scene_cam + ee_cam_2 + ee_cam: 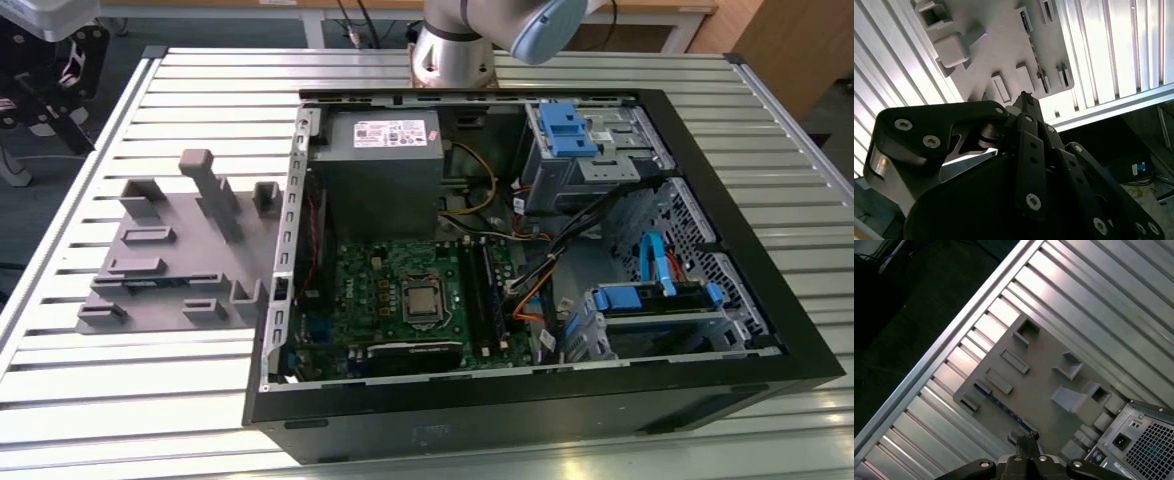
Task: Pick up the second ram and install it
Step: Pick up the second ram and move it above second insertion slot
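The second ram (144, 283) is a thin dark stick lying on edge in a slot of the gray fixture plate (174, 255), on the exterior view's left beside the open computer case. Both wrist views look down on the ram (1004, 407) (1044, 79) from well above. My gripper (1028, 439) (1026, 100) hangs high over the fixture. Its black fingers are shut together with nothing between them. The arm's base (451, 55) stands behind the case.
The open computer case (747, 200) holds a motherboard (400, 300) with a bare processor in its socket, a power supply (380, 170), loose cables and blue drive brackets (567, 130). Upright gray fixture blocks (214, 190) rise from the plate. The ribbed metal table (134, 400) ends close to the fixture.
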Robot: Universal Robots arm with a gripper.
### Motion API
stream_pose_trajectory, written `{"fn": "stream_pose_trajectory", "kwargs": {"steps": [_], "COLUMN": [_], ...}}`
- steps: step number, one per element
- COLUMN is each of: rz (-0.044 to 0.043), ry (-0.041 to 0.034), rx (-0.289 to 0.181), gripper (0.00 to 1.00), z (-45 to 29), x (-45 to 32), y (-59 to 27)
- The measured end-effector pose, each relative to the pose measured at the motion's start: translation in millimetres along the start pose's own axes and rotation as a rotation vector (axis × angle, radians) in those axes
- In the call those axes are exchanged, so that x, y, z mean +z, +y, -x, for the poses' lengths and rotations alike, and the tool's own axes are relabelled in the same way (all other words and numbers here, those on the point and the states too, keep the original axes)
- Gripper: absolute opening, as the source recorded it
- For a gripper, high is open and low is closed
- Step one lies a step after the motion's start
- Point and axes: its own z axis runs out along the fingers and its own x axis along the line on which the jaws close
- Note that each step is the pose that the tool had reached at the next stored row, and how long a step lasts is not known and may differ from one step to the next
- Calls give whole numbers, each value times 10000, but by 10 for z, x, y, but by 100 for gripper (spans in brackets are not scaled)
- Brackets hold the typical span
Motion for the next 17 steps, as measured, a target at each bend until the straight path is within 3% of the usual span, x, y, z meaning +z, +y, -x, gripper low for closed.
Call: {"fn": "stream_pose_trajectory", "kwargs": {"steps": [5, 17], "rz": [2, 26], "ry": [1, 20], "rx": [-114, -1425], "gripper": [11, 11], "z": [-3, -14], "x": [3, 14], "y": [2, 11]}}
